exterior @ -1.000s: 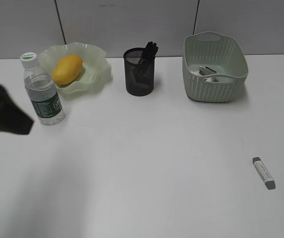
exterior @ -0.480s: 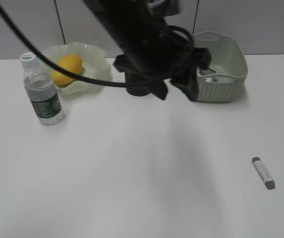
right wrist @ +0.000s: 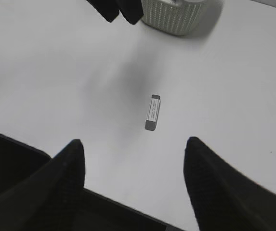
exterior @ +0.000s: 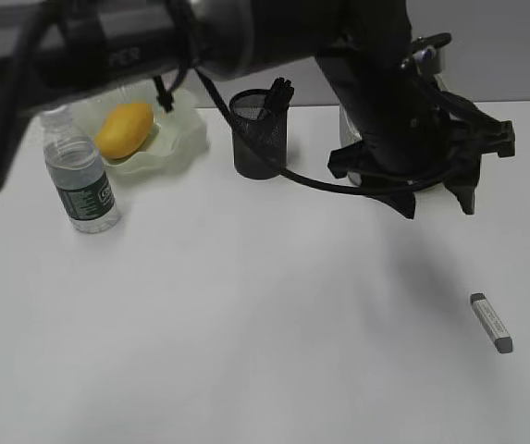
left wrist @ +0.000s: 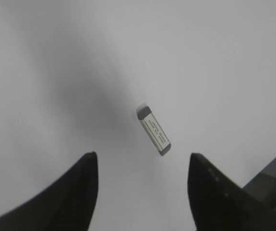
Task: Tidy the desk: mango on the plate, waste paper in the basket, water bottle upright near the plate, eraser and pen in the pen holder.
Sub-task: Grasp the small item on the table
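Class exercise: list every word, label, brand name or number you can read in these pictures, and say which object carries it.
"PER", pale letters on the dark arm, likely part of a longer word; the rest is cut off.
Water bottle: dark green label with white print, too small to read.
Eraser: lines of print on its white sleeve, too blurred to read.
Nothing else carries text.

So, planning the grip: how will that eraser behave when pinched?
The eraser looks like a small flat-sided block in a paper sleeve, so it probably won't roll. It seems light and may skid on the smooth desk. The sleeve could slide a little under the fingers.
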